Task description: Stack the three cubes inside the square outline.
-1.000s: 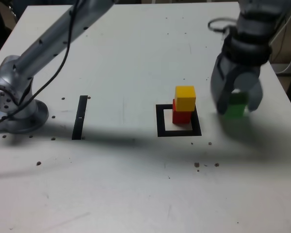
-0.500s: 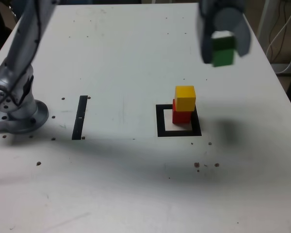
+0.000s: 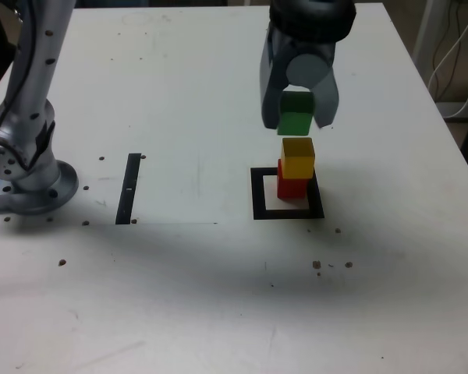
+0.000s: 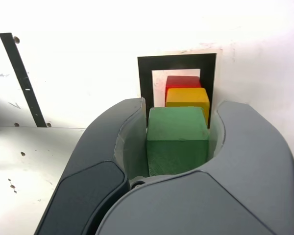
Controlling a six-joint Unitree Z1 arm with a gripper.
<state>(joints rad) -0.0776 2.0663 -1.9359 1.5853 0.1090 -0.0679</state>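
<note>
Inside the black square outline (image 3: 259, 199) on the pale counter (image 3: 195, 288) sits the red cube (image 3: 292, 188), a plain matte block in a strong, even red, with the yellow cube (image 3: 298, 159) stacked on top of it. The yellow one is a warm, solid yellow, deeper, almost orange, on its upper face and brighter on the side facing the exterior camera. Its edges look straight and its corners crisp, and in the exterior view it covers the upper part of the red block.

Above this pair, the claw (image 3: 300, 117) holds the green cube (image 3: 295, 114), gripped between its two curved grey fingers. In the wrist view the green block shows two tones: a lighter, slightly greyish green on one face and a darker, fuller green on the other, the edge between them clean and straight. All three blocks are unpatterned and look alike in shape.

The outline is a flat black band around a white middle, part of which shows beside the red block. Toward the exterior view's left lies a narrow black strip (image 3: 129, 188).
</note>
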